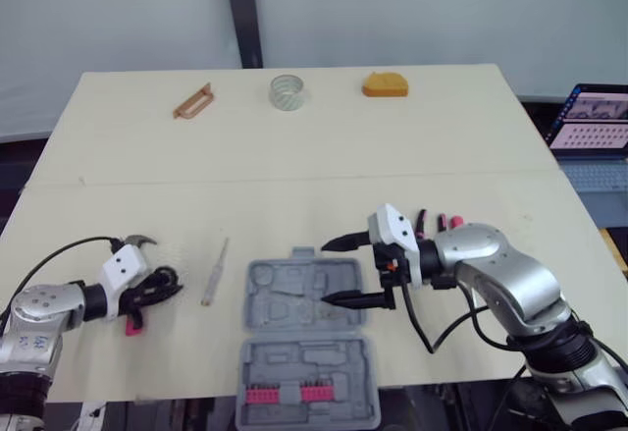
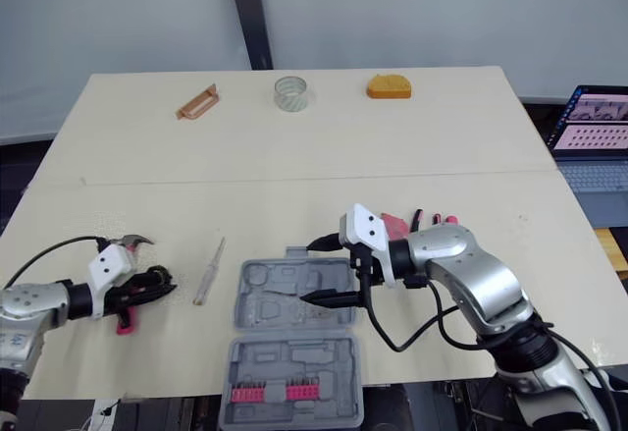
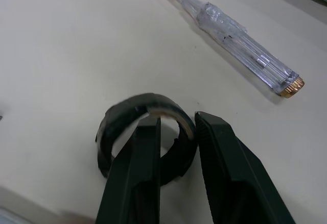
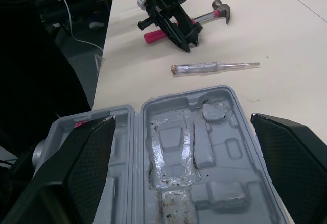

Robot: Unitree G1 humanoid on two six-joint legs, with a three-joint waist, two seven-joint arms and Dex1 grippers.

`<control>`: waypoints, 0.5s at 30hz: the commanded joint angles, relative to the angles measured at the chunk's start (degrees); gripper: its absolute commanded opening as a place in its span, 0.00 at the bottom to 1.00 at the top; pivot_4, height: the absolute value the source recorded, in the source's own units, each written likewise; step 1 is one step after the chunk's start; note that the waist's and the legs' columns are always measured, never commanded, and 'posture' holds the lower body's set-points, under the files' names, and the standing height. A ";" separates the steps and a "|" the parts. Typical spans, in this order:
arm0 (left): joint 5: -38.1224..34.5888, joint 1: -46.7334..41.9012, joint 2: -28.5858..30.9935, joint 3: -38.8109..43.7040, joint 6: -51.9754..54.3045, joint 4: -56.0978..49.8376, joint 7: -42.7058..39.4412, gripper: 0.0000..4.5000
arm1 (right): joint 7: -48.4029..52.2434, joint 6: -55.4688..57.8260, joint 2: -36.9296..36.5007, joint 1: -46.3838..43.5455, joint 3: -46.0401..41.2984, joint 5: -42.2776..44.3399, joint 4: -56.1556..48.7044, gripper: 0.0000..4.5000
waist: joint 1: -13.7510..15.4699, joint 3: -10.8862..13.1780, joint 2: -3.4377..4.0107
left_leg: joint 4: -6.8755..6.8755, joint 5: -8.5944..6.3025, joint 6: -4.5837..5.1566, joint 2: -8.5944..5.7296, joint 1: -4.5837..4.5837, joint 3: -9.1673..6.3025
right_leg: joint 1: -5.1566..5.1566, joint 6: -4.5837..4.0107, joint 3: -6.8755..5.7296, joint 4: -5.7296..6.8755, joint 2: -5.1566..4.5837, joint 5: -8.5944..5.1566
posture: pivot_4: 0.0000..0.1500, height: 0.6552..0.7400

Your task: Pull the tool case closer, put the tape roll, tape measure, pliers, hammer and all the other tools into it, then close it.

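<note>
Tool case lies open at the near edge of the table, ready for loading. Right gripper hovers spread above it. Left gripper seems to pinch the wall of the tape roll, one finger inside the ring.

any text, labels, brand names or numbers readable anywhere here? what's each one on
Nothing can be read.
Laptop screen: rows of marks, too small to read.
Tool case, orange tape measure, black tape roll, screwdriver: no lettering visible.
</note>
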 commanded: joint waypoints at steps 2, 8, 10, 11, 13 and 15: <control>0.04 -0.37 0.04 0.24 -1.03 0.01 -0.11 0.07 | -0.25 0.03 0.03 0.10 -1.09 1.20 -2.40 1.00 | 0.01 0.00 0.00 | 0.01 0.00 0.00 0.00 0.00 0.00 | 0.00 0.00 0.00 0.00 0.00 0.00 | 1.00 1.00; -0.07 -0.42 0.15 0.23 -1.13 0.00 -0.20 0.01 | -0.18 0.09 0.02 0.14 -1.04 1.29 -2.48 1.00 | 0.01 -0.01 -0.01 | 0.03 0.00 0.00 0.00 0.01 0.01 | 0.00 0.00 0.01 0.02 0.00 0.00 | 1.00 1.00; -0.10 -0.55 0.32 0.29 -0.93 -0.13 -0.25 0.01 | -0.16 0.12 0.03 0.11 -1.08 1.35 -2.47 1.00 | 0.01 -0.01 -0.01 | 0.03 0.00 0.00 0.00 0.01 0.01 | 0.00 0.00 0.01 0.02 0.00 0.00 | 1.00 1.00; -0.13 -0.63 0.39 0.32 -0.85 -0.17 -0.27 0.01 | -0.15 0.12 0.04 0.11 -1.08 1.36 -2.46 1.00 | 0.01 -0.01 -0.01 | 0.03 0.00 0.00 0.00 0.01 0.01 | 0.00 0.00 0.01 0.02 0.00 0.00 | 1.00 1.00; -0.07 -0.78 0.46 0.28 -0.76 -0.11 -0.28 0.01 | -0.13 0.09 0.08 0.08 -1.04 1.33 -2.38 1.00 | 0.01 -0.01 -0.01 | 0.03 0.00 0.00 0.00 0.01 0.01 | 0.00 0.00 0.01 0.02 0.00 0.00 | 1.00 1.00; 0.07 -0.81 0.54 0.13 -0.64 -0.07 -0.36 0.01 | -0.11 0.09 0.10 0.05 -1.00 1.34 -2.36 1.00 | 0.01 -0.01 -0.01 | 0.04 0.00 0.00 0.00 0.01 0.01 | 0.00 0.00 0.01 0.02 0.00 0.00 | 1.00 1.00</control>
